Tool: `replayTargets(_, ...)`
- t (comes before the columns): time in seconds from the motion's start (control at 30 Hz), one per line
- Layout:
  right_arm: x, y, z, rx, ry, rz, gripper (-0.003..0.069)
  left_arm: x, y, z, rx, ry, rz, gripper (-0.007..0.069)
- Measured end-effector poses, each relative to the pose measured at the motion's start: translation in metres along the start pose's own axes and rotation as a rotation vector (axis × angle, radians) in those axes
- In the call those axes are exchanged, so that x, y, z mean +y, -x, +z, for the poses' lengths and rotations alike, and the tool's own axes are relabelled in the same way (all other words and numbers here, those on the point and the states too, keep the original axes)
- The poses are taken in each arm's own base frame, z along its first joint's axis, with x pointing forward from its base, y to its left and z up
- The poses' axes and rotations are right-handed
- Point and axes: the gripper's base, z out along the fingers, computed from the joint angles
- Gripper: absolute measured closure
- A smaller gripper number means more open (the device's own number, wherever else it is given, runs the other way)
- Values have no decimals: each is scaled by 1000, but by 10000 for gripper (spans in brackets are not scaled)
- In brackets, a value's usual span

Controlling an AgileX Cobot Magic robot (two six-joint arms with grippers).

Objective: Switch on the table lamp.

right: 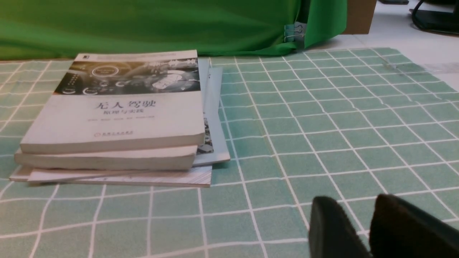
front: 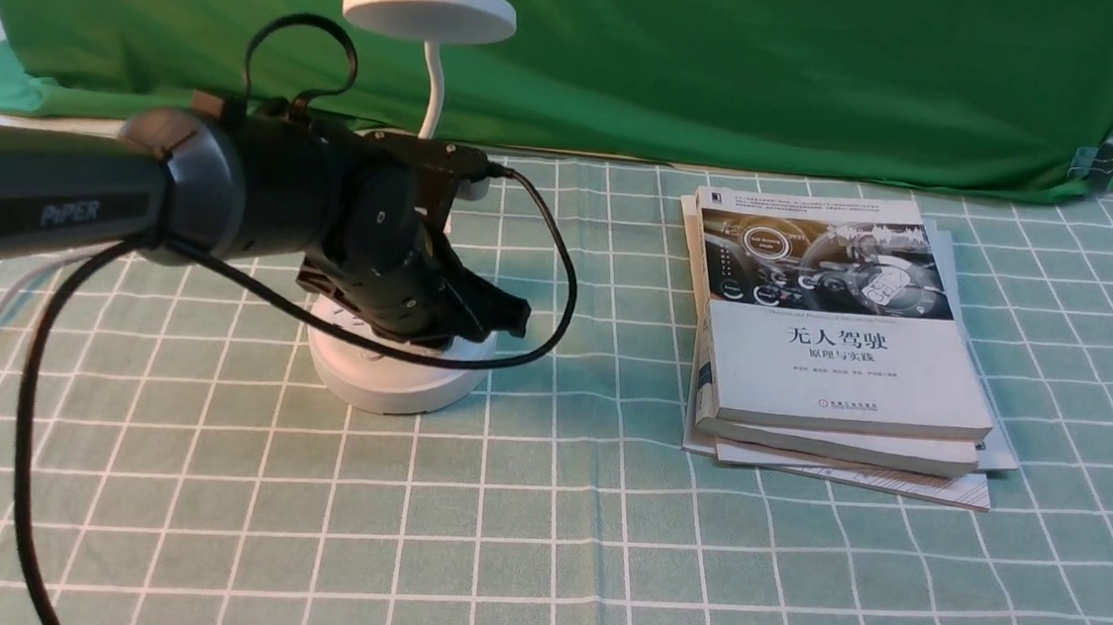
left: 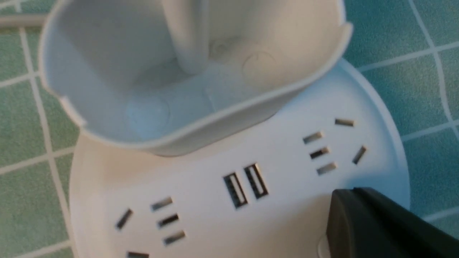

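table lamp (front: 429,12) stands upright, left end effector (left: 358,215) over its base (front: 399,388).

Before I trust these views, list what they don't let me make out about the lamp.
- Button by the left gripper, left wrist view: mostly covered by the gripper, cut by the edge.
- Lamp head, left wrist view: outside the frame.
- Socket slots, front view: behind the arm.

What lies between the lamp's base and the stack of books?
In the front view, only bare checked tablecloth and part of a black cable loop lie between the lamp's base and the books.
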Motion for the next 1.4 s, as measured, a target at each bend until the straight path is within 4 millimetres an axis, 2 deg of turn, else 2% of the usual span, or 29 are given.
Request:
replayTargets(0.2,0,0,0,0,0,0,421,0,0,3,14,3,1,625)
replayTargets(0.37,0,0,0,0,0,0,421,-1,3,-3,-15,-5,-1,624)
replayTargets(0.53,0,0,0,0,0,0,421,-2,4,-24,-3,-23,-32,624)
replayTargets(0.6,0,0,0,0,0,0,421,-3,4,-40,24,-29,-24,624)
replayTargets(0.67,0,0,0,0,0,0,421,-3,3,-44,39,-31,-28,624)
replayTargets(0.8,0,0,0,1,0,0,421,-2,-17,-61,115,-50,-13,624)
replayTargets(0.87,0,0,0,1,0,0,421,0,-36,-77,134,-64,-13,624)
replayTargets(0.9,0,0,0,1,0,0,421,3,-50,-92,123,-73,-19,624)
replayTargets(0.93,0,0,0,1,0,0,421,4,-56,-103,98,-82,-25,624)
replayTargets(0.97,0,0,0,1,0,0,421,4,-58,-102,105,-80,-25,624)
replayTargets(1.07,0,0,0,1,0,0,421,10,-89,-162,-94,-141,-61,624)
replayTargets(1.13,0,0,0,1,0,0,421,13,-101,-194,-242,-179,-80,624)
replayTargets(1.17,0,0,0,1,0,0,421,14,-103,-202,-277,-187,-82,624)
replayTargets(1.23,0,0,0,1,0,0,421,21,-123,-245,-508,-227,-81,624)
replayTargets(1.3,0,0,0,1,0,0,421,26,-140,-268,-658,-241,-71,624)
replayTargets(1.4,0,0,0,1,0,0,419,32,-162,-285,-782,-251,-57,624)
